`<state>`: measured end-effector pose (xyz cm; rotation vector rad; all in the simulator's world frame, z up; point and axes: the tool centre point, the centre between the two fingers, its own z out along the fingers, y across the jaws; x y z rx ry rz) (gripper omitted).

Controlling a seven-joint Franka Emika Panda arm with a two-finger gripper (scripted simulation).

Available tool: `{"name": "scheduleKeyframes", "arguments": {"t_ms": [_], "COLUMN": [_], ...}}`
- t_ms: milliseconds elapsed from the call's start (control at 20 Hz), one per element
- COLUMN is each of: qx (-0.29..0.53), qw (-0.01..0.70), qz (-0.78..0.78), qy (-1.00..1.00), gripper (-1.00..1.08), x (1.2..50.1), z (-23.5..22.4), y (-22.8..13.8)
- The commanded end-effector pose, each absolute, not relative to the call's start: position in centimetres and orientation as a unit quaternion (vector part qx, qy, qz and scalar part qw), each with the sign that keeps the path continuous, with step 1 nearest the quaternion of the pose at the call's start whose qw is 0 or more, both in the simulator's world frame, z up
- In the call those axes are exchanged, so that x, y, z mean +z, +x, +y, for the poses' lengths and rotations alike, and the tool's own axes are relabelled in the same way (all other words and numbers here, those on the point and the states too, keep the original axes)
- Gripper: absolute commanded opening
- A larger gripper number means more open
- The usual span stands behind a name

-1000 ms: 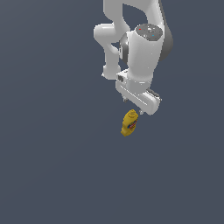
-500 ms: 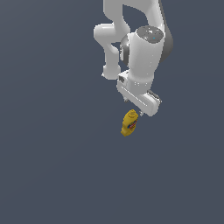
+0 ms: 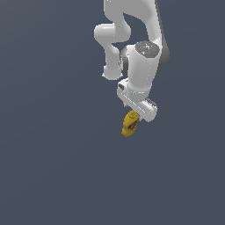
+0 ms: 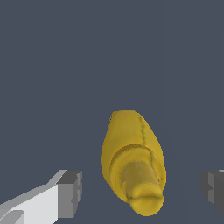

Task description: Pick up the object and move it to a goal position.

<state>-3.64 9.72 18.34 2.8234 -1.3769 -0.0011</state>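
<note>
Closest to your wrist camera, the two grey fingertips (image 4: 70, 192) are standing wide apart, one at each side of the frame, with the bottle (image 4: 133, 162) sitting in the gap between them and touching neither; its nozzle is pointing back toward the lens and its yellow body is running away from it. So your gripper (image 4: 142, 192) is spread wide and holding nothing yet. You are lining up for the grasp, and I judge the alignment good but not finished: the bottle is lying nearer one finger than the other, so you are better off centring it before closing. Keep coming down until the pads are flanking the broad body rather than the tapered nozzle, which would likely slip out under pressure. Close slowly, since a small light bottle may skid or roll if one pad arrives first. Farther off, in the exterior view, the gripper (image 3: 139, 115) is hanging just over the bottle (image 3: 129, 124), which is resting on the plain dark floor (image 3: 52, 176) with its label facing the camera. Counting: one bottle, one arm (image 3: 132, 44), one gripper with two fingers. No goal marker is showing in either view.
</note>
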Motion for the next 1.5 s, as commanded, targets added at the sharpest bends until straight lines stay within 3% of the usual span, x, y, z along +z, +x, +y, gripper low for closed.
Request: {"name": "scheduleKeyframes", "arguments": {"t_ms": [0, 200, 250, 950, 1450], "qx": [0.0, 0.0, 0.0, 0.0, 0.0], "qw": [0.0, 0.0, 0.0, 0.0, 0.0], "qz": [-0.439, -0.439, -0.439, -0.439, -0.439], "qy": [0.899, 0.899, 0.899, 0.899, 0.899], "gripper": [1.0, 1.0, -1.0, -1.0, -1.0], "x": [17.5, 17.0, 17.0, 17.3, 19.1], "z": [9.7, 9.7, 9.7, 9.2, 3.2], "y": [-3.6, -3.5, -3.5, -3.3, -1.2]}}
